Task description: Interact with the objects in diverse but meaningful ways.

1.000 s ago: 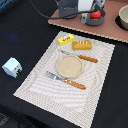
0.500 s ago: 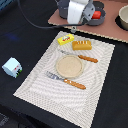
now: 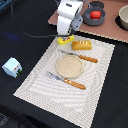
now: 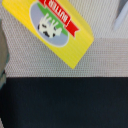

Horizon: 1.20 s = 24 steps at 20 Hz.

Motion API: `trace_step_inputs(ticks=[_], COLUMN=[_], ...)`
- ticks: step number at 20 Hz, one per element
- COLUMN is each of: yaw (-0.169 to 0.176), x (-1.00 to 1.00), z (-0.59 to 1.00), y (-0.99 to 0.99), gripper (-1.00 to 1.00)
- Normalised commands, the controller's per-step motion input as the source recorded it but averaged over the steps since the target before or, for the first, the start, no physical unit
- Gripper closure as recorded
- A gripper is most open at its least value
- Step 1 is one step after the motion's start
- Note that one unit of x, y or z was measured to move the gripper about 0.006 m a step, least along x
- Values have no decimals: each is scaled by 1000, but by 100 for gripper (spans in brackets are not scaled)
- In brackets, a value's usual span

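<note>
— Where was the butter packet (image 3: 65,40)?
— On the striped placemat (image 3: 95,85), at its far edge beside the bread loaf (image 3: 82,45), directly under the claw (image 3: 66,35).
— Was the claw gripping it?
— No; I couldn't tell whether its fingers were open or shut, though.

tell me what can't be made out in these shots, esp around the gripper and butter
- Gripper: exterior view, fingertips hidden behind its own white body.
- Butter packet: exterior view, mostly visible below the gripper; wrist view, cut off by the edge, only part of one finger visible.
- Carton: print too small to read.
</note>
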Motion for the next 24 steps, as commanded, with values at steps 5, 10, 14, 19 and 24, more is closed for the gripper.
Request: trace_step_inputs(ticks=[5, 10, 14, 19, 24], yaw=[88, 71, 119, 122, 144], x=[-181, -62, -282, -335, -365], z=[-6, -50, -248, -314, -259], y=[-171, -341, -261, -222, -41], gripper=[-100, -100, -100, -100, -100])
